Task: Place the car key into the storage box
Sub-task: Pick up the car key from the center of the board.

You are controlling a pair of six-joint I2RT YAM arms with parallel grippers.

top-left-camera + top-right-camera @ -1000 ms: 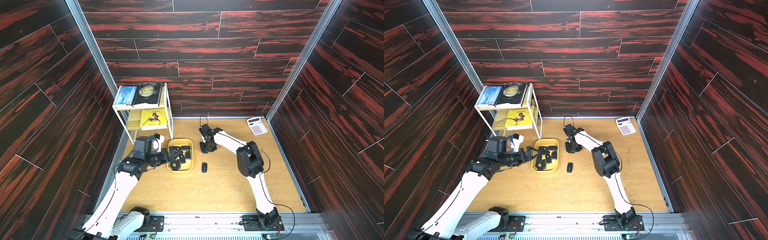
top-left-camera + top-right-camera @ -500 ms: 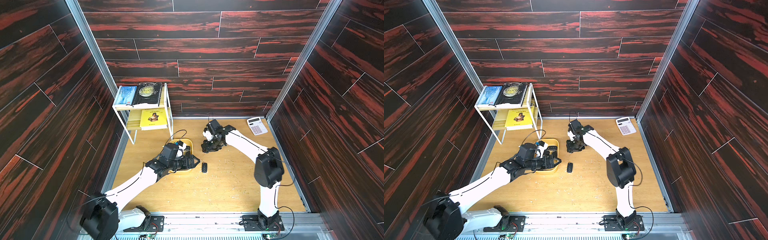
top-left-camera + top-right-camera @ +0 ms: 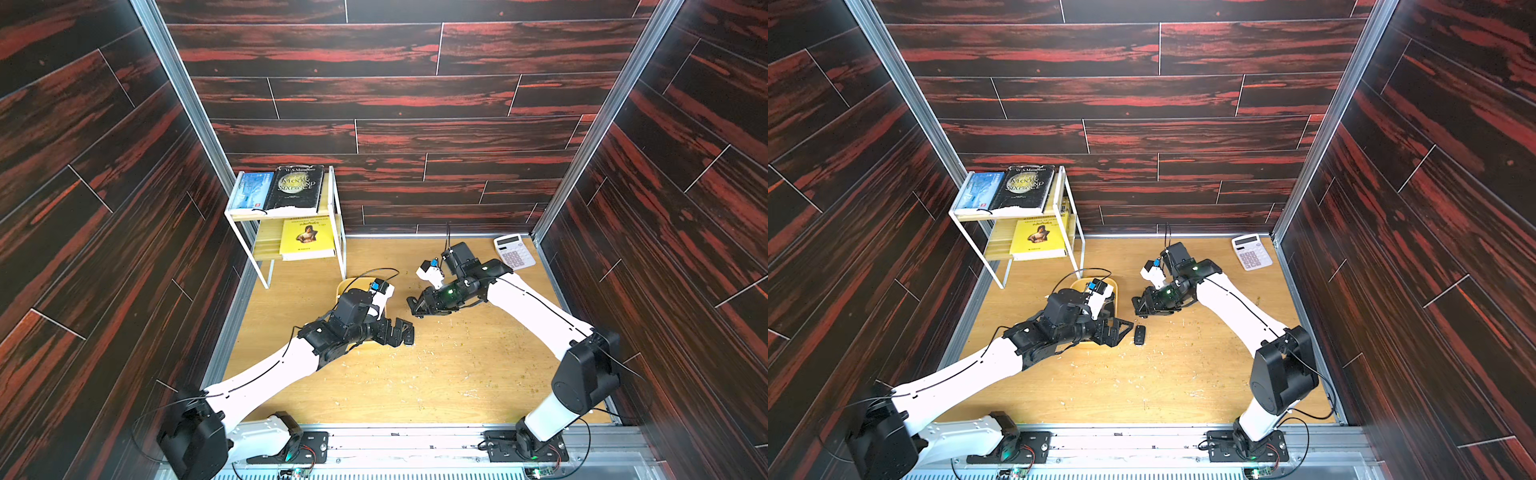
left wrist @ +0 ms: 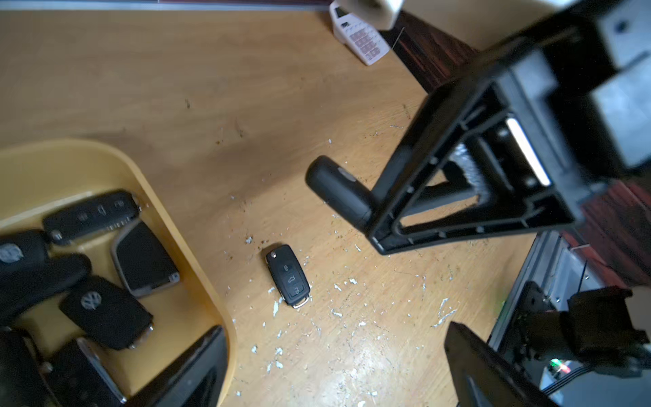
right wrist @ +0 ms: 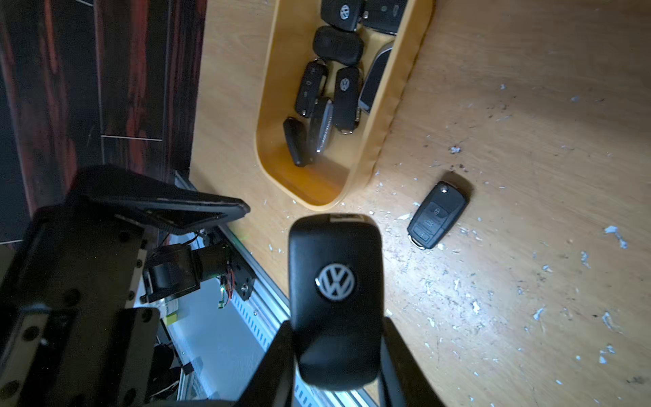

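**Right gripper has a key, left gripper empty; second key loose on table**

Right gripper (image 5: 336, 352): jaws narrowed onto a black VW car key (image 5: 334, 282), pinched by its sides, logo face toward the wrist camera. The left wrist view shows the same key (image 4: 338, 186) sticking out of the fingers, lifted off the table (image 3: 415, 374). In both top views this gripper (image 3: 417, 305) (image 3: 1140, 305) sits right of the storage box (image 3: 347, 286), not over it.

Left gripper (image 4: 334, 327): jaws fully spread, nothing between them. In both top views it (image 3: 399, 332) (image 3: 1115, 330) hangs at the box's near right corner.

Loose car key (image 4: 288, 275) (image 5: 438, 215): flat on the table, buttons up, just right of the box wall (image 4: 190, 253), apart from it, not gripped.

Storage box (image 5: 387, 105): yellow, left of centre, several black fobs (image 5: 343, 95) piled inside.

White flecks (image 5: 475, 306) scattered on the wood around the loose key. Calculator (image 3: 514, 251) at far right. White shelf rack (image 3: 338, 232) with books at far left.
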